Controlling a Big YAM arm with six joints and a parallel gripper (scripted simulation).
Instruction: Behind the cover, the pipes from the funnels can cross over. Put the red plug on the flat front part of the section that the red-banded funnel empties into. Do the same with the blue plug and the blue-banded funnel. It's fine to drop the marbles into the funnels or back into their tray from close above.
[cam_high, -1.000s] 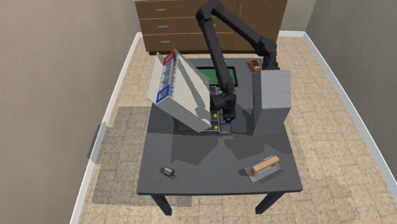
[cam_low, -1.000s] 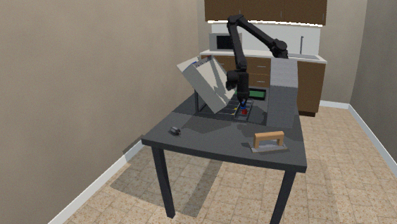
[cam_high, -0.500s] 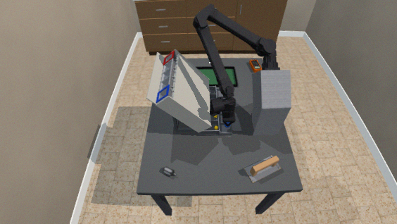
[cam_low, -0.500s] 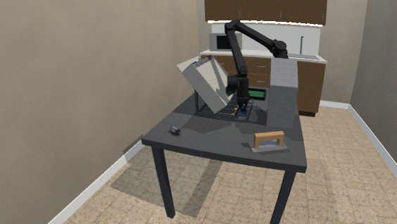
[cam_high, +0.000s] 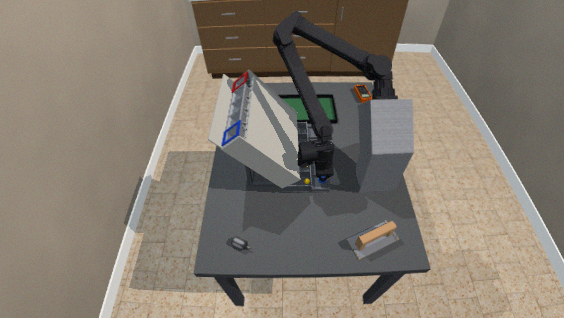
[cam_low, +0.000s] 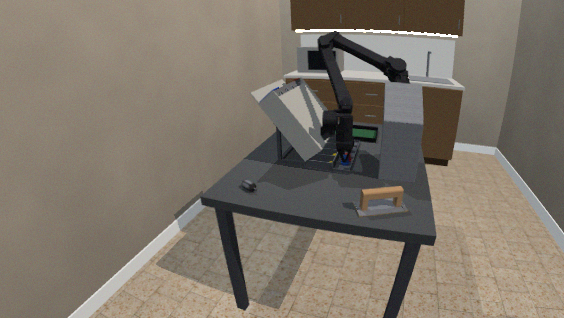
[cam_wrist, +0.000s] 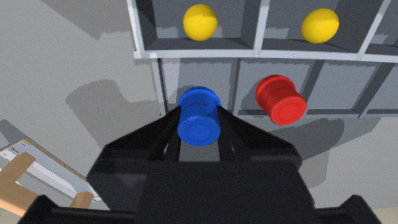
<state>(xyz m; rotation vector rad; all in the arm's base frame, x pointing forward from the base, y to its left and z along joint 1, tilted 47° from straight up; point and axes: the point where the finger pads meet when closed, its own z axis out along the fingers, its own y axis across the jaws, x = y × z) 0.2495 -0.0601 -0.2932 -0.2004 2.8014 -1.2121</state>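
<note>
My gripper (cam_wrist: 199, 112) is shut on the blue plug (cam_wrist: 198, 115) and holds it low over the flat front part of the end section of the divided tray. The red plug (cam_wrist: 280, 99) stands on the flat front part of the neighbouring section. Two yellow marbles (cam_wrist: 200, 22) (cam_wrist: 320, 25) lie in the two compartments just behind these sections. In the top view the gripper (cam_high: 324, 176) is at the tray's front edge, beside the tilted cover (cam_high: 265, 135). The red-banded funnel (cam_high: 240, 81) and the blue-banded funnel (cam_high: 231, 133) open at the cover's top.
A wooden-handled trowel (cam_high: 376, 236) lies at the table's front right. A small dark object (cam_high: 239, 243) lies at the front left. A tall grey block (cam_high: 392, 126) stands right of the tray. A green tray (cam_high: 303, 108) and an orange device (cam_high: 363, 92) sit behind.
</note>
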